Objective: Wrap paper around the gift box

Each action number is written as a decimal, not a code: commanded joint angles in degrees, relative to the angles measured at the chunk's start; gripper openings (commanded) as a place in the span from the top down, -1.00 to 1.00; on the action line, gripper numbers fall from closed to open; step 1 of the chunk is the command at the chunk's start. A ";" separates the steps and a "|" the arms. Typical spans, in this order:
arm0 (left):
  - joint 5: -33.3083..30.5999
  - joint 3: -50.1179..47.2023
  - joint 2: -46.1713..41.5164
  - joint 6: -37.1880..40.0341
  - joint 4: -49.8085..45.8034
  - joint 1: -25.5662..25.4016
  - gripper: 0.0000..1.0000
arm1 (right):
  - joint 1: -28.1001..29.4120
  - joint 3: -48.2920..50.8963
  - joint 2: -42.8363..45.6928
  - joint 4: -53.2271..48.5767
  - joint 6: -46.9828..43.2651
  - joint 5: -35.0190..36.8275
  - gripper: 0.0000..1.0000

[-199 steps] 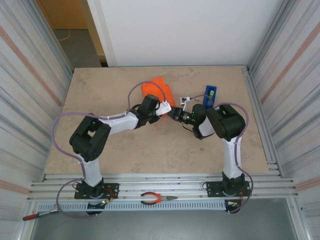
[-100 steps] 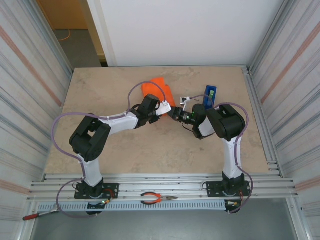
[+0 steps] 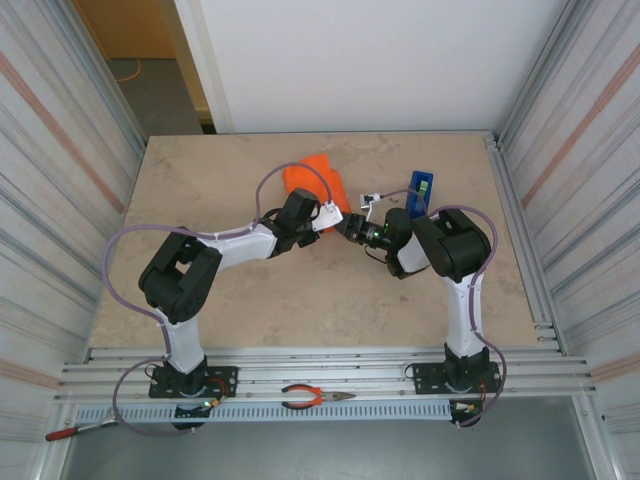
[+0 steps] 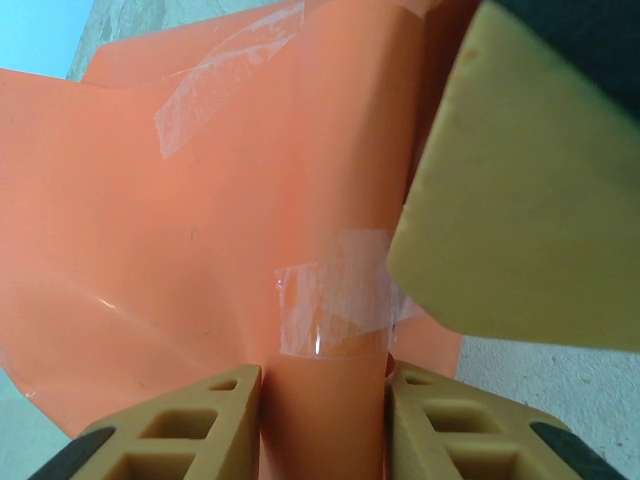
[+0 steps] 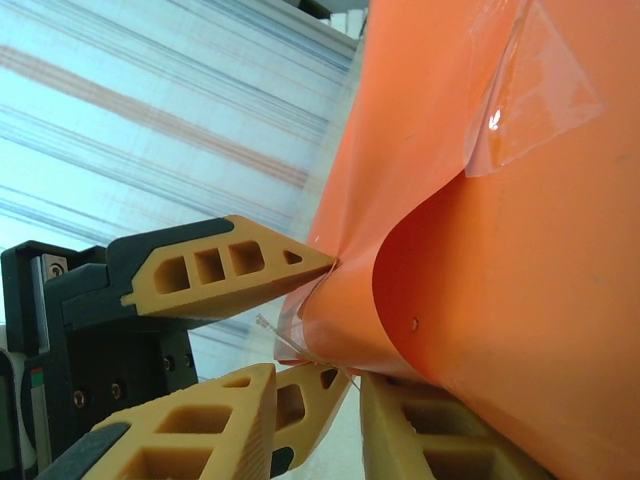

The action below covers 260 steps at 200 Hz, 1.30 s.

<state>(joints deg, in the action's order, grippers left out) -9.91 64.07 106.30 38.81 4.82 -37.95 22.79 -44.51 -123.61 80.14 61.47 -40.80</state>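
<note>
The gift box [image 3: 316,180], covered in the paper [image 4: 180,250], sits far-centre on the surface [image 3: 250,290]. The left gripper [image 4: 325,400] has its jaws clamped on a raised fold [image 4: 345,200] just below a tape strip [image 4: 335,305]. The right gripper [image 5: 318,420] meets the same fold, jaws slightly apart; whether they grip cannot be told. Recommended: draw the fold taut, lay it flat, then press the tape down.
</note>
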 commanded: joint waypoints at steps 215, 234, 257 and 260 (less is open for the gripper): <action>0.42 -0.84 1.99 -1.13 -6.14 0.60 0.36 | -1.18 1.79 1.95 0.04 1.11 -0.35 0.33; 0.43 -0.88 1.99 -1.11 -6.11 0.60 0.36 | -1.31 2.22 2.07 0.17 1.02 -0.34 0.33; 0.44 -0.88 1.98 -1.13 -6.12 0.60 0.36 | -1.38 2.50 2.19 0.15 1.02 -0.43 0.32; 0.50 -0.84 1.98 -1.13 -6.11 0.60 0.36 | -1.41 2.54 2.27 0.11 1.02 -0.47 0.32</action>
<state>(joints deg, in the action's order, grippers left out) -9.89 64.14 106.30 38.81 4.80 -37.95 21.71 -42.50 -123.39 80.07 61.52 -41.43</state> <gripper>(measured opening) 0.322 0.339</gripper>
